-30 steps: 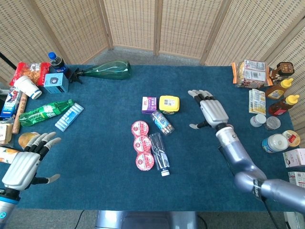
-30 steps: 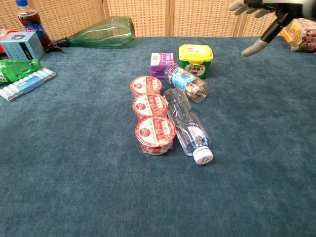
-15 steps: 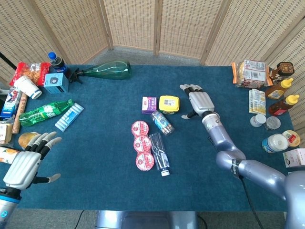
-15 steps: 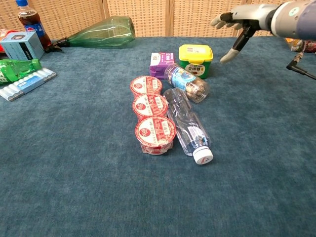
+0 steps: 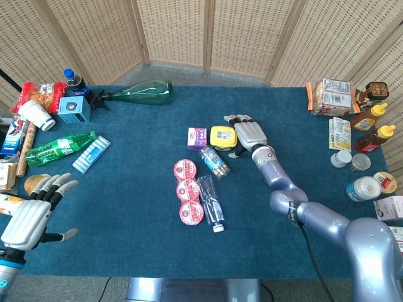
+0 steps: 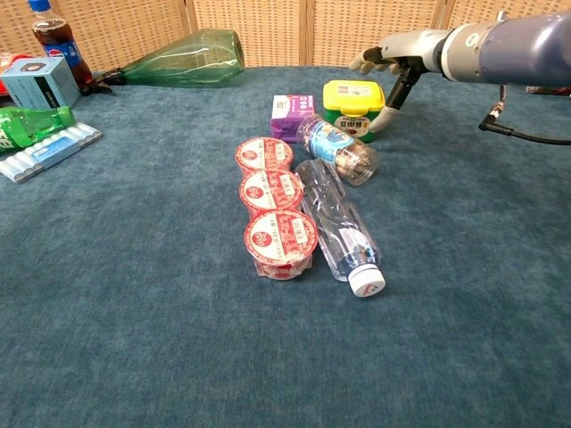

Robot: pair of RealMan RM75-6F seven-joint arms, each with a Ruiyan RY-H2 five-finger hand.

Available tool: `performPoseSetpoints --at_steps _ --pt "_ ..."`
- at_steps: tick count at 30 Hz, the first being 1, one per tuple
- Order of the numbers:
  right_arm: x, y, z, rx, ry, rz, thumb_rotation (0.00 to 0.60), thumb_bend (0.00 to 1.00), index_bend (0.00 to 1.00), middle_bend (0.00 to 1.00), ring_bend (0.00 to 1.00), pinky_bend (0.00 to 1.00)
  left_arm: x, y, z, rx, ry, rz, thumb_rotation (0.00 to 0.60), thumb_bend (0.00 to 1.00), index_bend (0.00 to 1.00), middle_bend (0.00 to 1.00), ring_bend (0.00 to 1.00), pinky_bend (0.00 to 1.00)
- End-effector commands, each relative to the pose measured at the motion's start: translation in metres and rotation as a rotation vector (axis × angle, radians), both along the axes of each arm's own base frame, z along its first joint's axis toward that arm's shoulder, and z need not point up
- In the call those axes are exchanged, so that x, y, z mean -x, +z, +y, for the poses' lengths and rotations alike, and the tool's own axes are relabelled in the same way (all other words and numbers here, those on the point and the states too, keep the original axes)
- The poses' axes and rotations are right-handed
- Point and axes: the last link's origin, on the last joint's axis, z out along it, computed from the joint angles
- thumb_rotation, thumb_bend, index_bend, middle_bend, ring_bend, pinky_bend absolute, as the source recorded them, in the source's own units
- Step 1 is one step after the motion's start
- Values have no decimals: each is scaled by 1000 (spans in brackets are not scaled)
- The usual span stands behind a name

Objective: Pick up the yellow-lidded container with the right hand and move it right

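**Reaching at the yellow-lidded container, no grasp**

Hovering just right of the yellow-lidded container (image 5: pixel 223 137), the right hand (image 5: pixel 247 134) has its fingers spread and holds nothing. Container sits on the blue table (image 5: pixel 126 189), beside a purple box (image 5: pixel 197 138), with a small bottle (image 5: pixel 215 162) just in front. Left hand (image 5: pixel 28 217) is spread, empty, at the near left edge.

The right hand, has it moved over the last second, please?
Yes. The right hand has moved left, closing on the yellow-lidded container, which has stayed put.
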Motion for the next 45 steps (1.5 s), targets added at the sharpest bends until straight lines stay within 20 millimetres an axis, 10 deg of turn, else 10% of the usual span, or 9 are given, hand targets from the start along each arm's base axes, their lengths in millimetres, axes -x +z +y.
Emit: performPoseSetpoints --at_steps 1,7,17,45 --pt "-3 -2 -1 -3 4 6 600 0 0 67 0 0 2 1 -1 -5 4 0 600 97 147 0 0 0" --pt "-7 -8 -1 -3 -4 -1 600 0 61 336 129 110 5 4 -3 -13 13 -2 600 98 146 0 0 0" --pt "-8 -9 -2 32 -10 -26 600 0 578 944 744 642 10 5 -4 -22 25 -8 600 99 143 0 0 0" --pt "42 142 60 274 -64 -313 600 0 603 978 808 709 0 -8 0 16 -33 -35 600 98 134 0 0 0"
